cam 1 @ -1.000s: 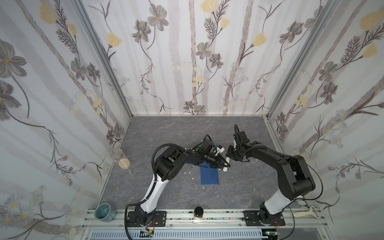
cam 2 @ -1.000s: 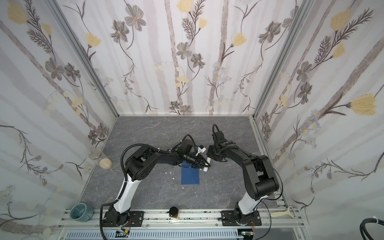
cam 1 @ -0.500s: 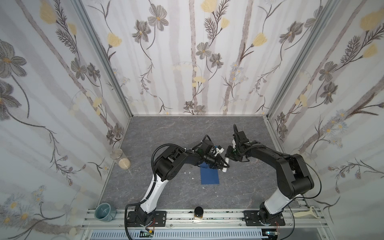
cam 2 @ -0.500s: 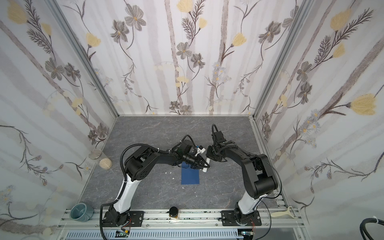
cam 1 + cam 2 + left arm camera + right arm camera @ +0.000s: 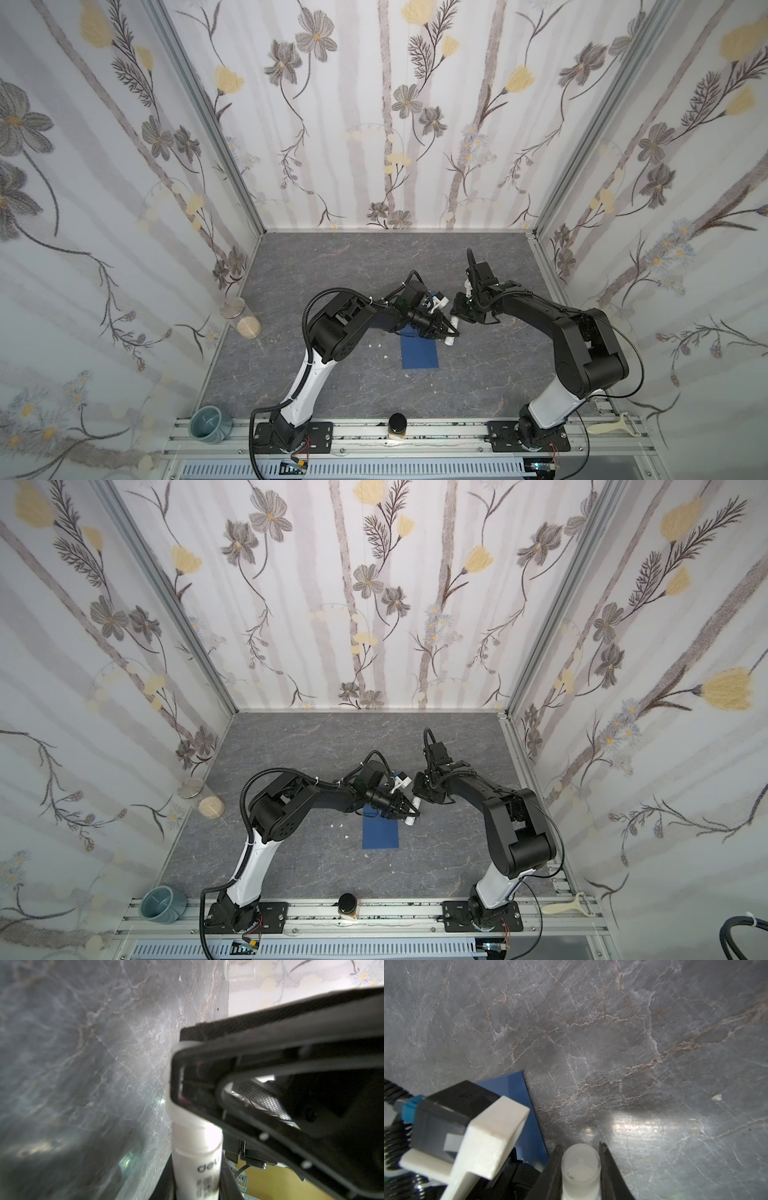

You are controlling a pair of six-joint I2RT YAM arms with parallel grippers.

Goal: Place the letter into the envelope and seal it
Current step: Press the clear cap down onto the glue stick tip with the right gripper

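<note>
A grey, marble-veined table [image 5: 332,266] is being enclosed at the back and on both flanks by tall walls [image 5: 374,104] papered with grey and yellow flowers. At the table's back corners the walls are being joined by aluminium posts [image 5: 210,124]. Its near edge is being bordered by a slotted aluminium rail [image 5: 457,428]. Light is being reflected off the table as a pale glare [image 5: 629,1126].

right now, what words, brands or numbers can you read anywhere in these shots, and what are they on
"del": brand print on the white glue stick, left wrist view, cut off at the tube's edge.
Smaller print below it on the glue stick: too blurred to read.
Dark blue envelope: no text visible.
Nothing else is readable.
</note>
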